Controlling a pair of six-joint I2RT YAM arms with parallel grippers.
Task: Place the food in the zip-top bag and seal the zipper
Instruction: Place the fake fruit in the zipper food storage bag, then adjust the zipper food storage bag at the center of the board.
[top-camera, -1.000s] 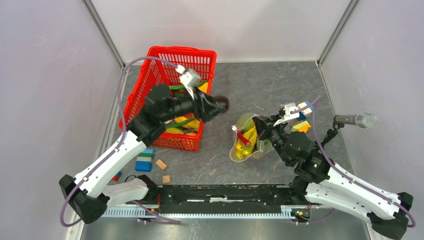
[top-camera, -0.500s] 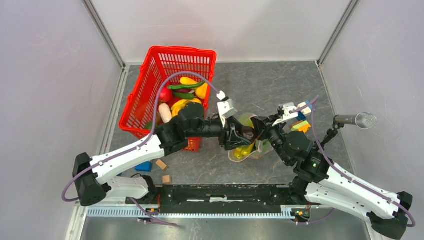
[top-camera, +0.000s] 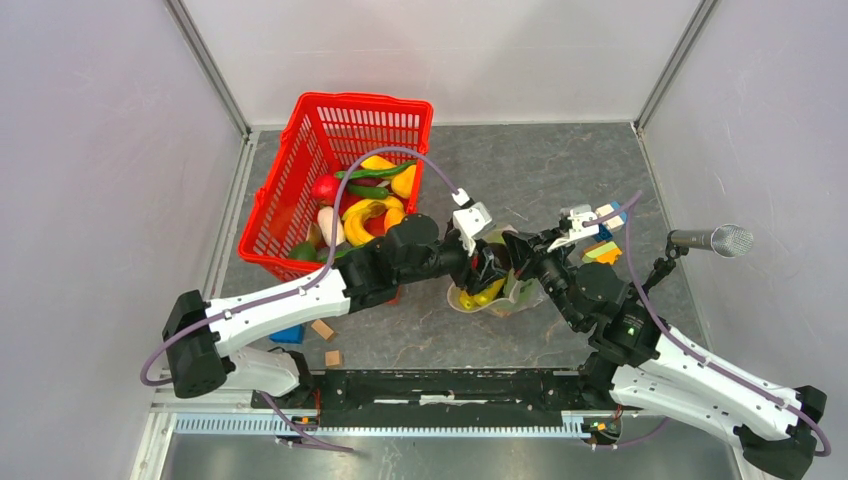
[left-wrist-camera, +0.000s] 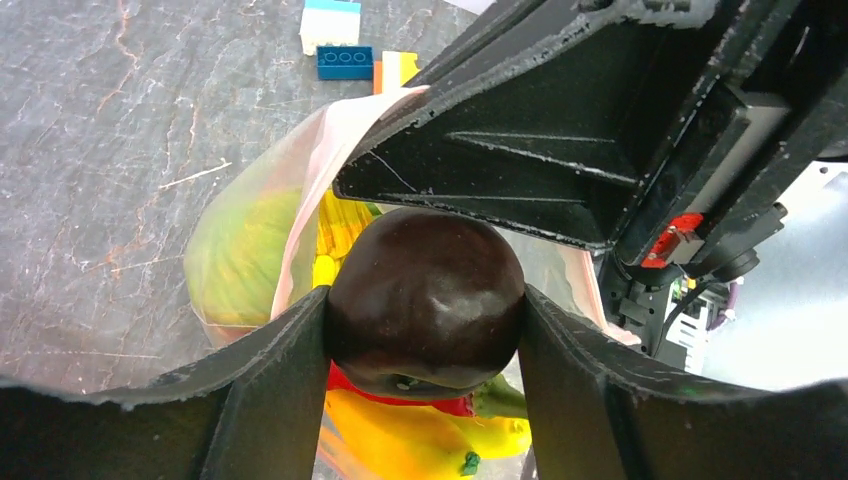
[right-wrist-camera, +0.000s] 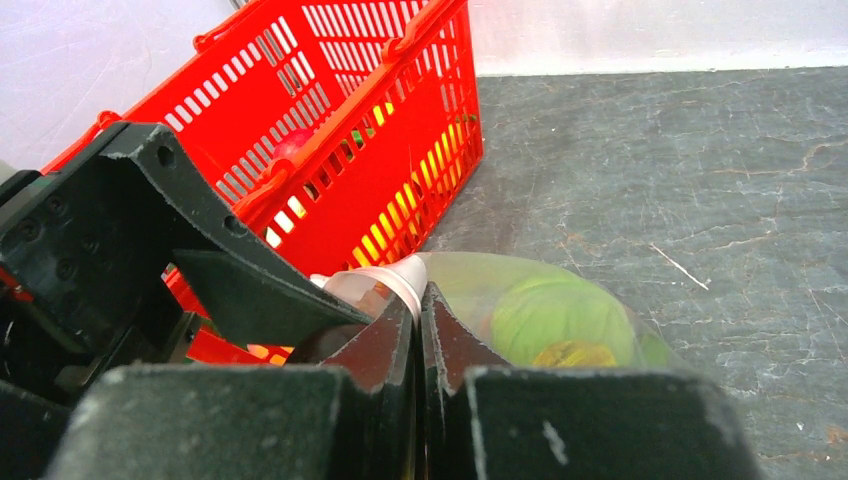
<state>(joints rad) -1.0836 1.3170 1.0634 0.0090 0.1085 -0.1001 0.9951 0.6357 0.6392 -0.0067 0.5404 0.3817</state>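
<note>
My left gripper (left-wrist-camera: 425, 318) is opening around a dark, glossy round piece of food (left-wrist-camera: 425, 290) right at the open mouth of the clear zip-top bag (left-wrist-camera: 240, 255). Inside the bag lie yellow bananas (left-wrist-camera: 420, 440), a red piece and a green cabbage-like ball (right-wrist-camera: 550, 315). The pink zipper (left-wrist-camera: 300, 215) runs along the bag's lifted edge. My right gripper (right-wrist-camera: 418, 300) is shut on the bag's rim (right-wrist-camera: 385, 280) and holds it up. From above, the left gripper (top-camera: 492, 265) and the right gripper (top-camera: 520, 250) meet over the bag (top-camera: 495, 295).
A red mesh basket (top-camera: 340, 108) with more toy food stands at the back left. Small building blocks (top-camera: 322, 329) lie near the left arm's base, and others (top-camera: 605, 250) sit right of the bag. A microphone (top-camera: 715, 240) juts in from the right wall.
The left arm has swung from over the basket to the right, carrying the dark piece to the bag's mouth. The right gripper has kept hold of the rim.
</note>
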